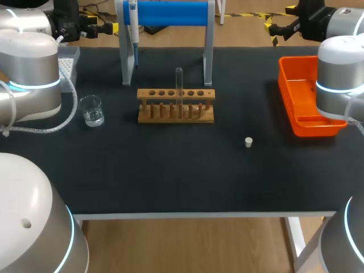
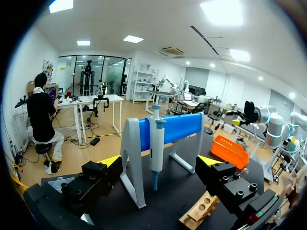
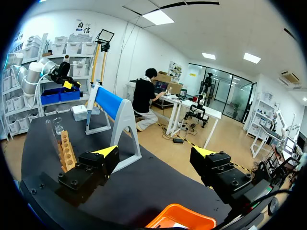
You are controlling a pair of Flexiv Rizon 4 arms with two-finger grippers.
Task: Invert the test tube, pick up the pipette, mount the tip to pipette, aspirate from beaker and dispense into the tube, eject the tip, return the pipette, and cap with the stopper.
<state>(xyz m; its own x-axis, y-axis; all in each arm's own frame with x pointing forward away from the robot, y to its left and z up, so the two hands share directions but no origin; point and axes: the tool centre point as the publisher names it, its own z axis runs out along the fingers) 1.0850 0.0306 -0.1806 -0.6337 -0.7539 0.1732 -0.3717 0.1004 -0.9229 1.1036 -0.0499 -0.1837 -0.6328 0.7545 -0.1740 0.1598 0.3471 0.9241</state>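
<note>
- Plainly, the left claw [image 2: 160, 163] stood open and empty, its yellow tips wide apart, raised over the far left corner of the tabletop [image 1: 170, 176]. It faced the pipette squarely, which I judged a sensible waiting post for an arm that might fetch it.
- Likewise the right claw [image 3: 154, 152] was open with nothing between its fingers. It was held high by the far right corner, just past the orange bin [image 1: 307, 108] and out of the other arm's way.
- Ahead of the left claw, the pipette [image 2: 157, 148] hung nose down from the blue-barred stand [image 1: 170, 13], so its handle could be taken from the side.
- Near the middle sat the wooden rack [image 1: 176, 107]. The tube [image 1: 179, 85] stood upright in it with its rounded end up, seemingly mouth down over a peg. Turning it over appeared to be the first job, not yet done.
- Left of the rack and well apart from it, the beaker [image 1: 91, 110] held a little clear liquid, on the left arm's side.
- At the far left lay a tip box [image 1: 68, 60], partly hidden by the left arm.
- On the right half, nearer the front edge, the white stopper [image 1: 248, 142] lay alone, handy for the right arm at the end.
- The bin probably waited for the spent tip.
</note>
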